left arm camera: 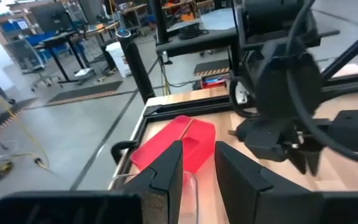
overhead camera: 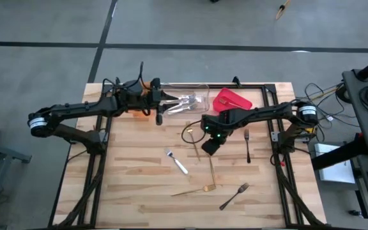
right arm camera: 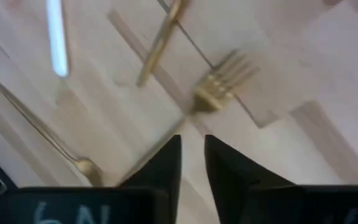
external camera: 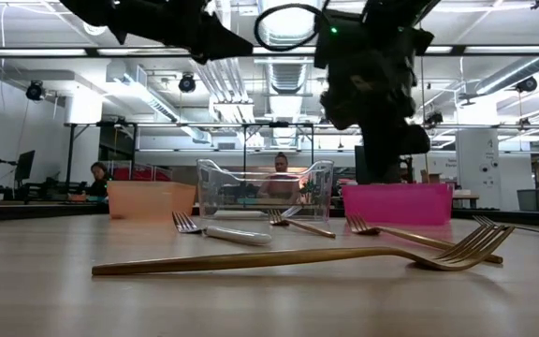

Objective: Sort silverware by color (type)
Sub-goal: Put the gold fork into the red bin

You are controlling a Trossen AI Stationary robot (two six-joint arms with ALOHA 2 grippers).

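Two end effectors work the tabletop: the right end effector [right arm camera: 191,163], fingers slightly parted and gripping nothing, hangs mid-frame over a gold fork [right arm camera: 213,90], apparently lining up a pickup. The left end effector [overhead camera: 160,105] moves at upper centre above the clear bin [overhead camera: 193,100], grip undeterminable. Other forks [overhead camera: 176,161] lie scattered lower down.

The surface [overhead camera: 133,179] was pale planked wood, matt; gold forks [external camera: 279,257] gleamed metallic; the central bin [external camera: 265,190] was glossy clear plastic.
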